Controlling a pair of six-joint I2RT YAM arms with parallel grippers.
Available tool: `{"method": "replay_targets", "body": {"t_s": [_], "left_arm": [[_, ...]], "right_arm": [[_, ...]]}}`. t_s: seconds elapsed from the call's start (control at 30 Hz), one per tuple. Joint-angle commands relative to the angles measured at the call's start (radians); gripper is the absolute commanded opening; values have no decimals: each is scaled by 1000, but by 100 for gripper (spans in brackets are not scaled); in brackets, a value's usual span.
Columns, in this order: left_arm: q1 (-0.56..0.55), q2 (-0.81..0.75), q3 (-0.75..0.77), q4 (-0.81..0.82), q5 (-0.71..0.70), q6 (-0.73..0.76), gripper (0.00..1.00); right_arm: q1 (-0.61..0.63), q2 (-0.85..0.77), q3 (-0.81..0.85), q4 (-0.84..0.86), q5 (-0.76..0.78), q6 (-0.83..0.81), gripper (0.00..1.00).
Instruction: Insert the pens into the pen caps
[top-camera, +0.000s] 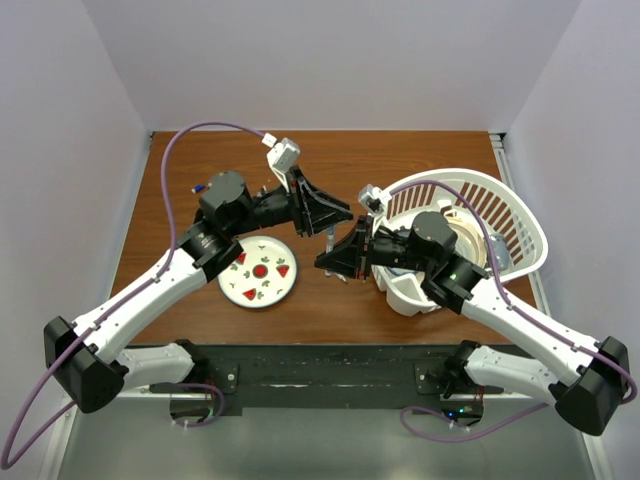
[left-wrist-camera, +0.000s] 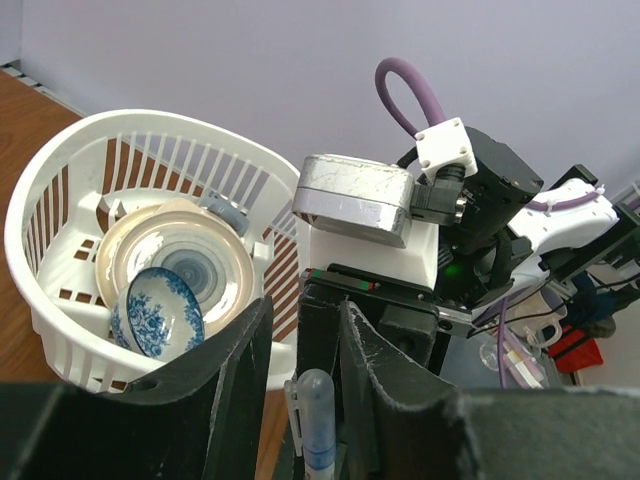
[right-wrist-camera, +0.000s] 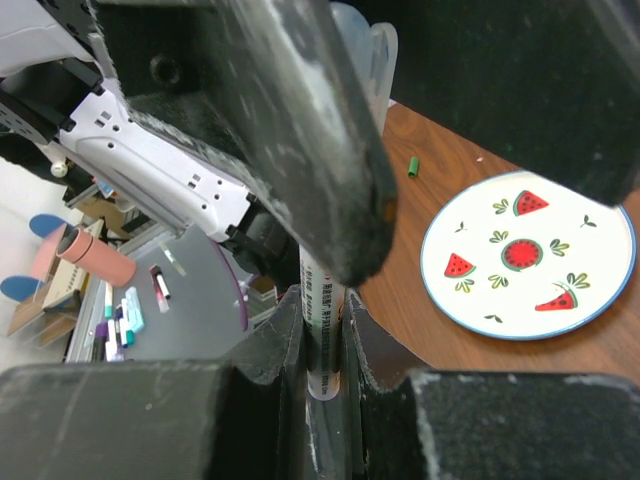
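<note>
**Meeting point over the bench (top-camera: 330, 160).** My right end effector (right-wrist-camera: 320, 312) is clenched on a white pen (right-wrist-camera: 318, 285). My left end effector (left-wrist-camera: 305, 325) brackets a translucent blue cap (left-wrist-camera: 318, 415), but I cannot tell whether it is grasped. The plate (top-camera: 258, 295) rim lies near on the left, and the basket (top-camera: 465, 176) rim is close on the right.

**Figure: Colours and patterns across the three views.**
We see a brown wood-grain table (top-camera: 400, 160) and a white plate (right-wrist-camera: 598, 252) with a blue rim, red watermelon slices and small green leaves. One pen cap (right-wrist-camera: 413, 166) is green; the clipped pen cap (left-wrist-camera: 318, 420) is translucent pale blue. The pen (right-wrist-camera: 322, 310) is white with dark print. We note a white basket (left-wrist-camera: 150, 122), a cream dish (left-wrist-camera: 200, 262) with grey-blue rings, a blue-flowered white bowl (left-wrist-camera: 165, 315), a purple cable (left-wrist-camera: 392, 95), and white-and-black arms (top-camera: 150, 295).
</note>
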Motion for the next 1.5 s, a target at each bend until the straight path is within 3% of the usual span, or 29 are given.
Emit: {"method": "replay_targets", "body": {"t_s": [0.0,0.1,0.17,0.33,0.43,0.5,0.7,0.8,1.17,1.47], "left_arm": [[14,-1,52,55,18,-13,36],[15,2,52,50,21,-12,24],[15,8,50,49,41,-21,0],[17,13,-53,108,149,-110,0],[17,-27,-161,184,180,-162,0],[17,-62,-196,181,184,-151,0],[15,-108,-314,257,200,-177,0],[14,-111,-368,339,223,-217,0],[15,-147,-468,383,239,-232,0],[11,-136,-537,428,231,-234,0]], "right_arm": [[4,9,6,46,-19,14,0],[7,10,8,45,-18,14,0],[7,9,9,43,-16,14,0],[5,-34,29,68,120,33,0],[4,-37,117,-11,218,1,0],[-2,-21,182,-73,251,-39,0],[-10,13,267,-27,311,-56,0],[-14,36,315,-32,328,-84,0],[-89,102,424,-16,320,-130,0],[-149,225,637,-72,256,-206,0]]}}
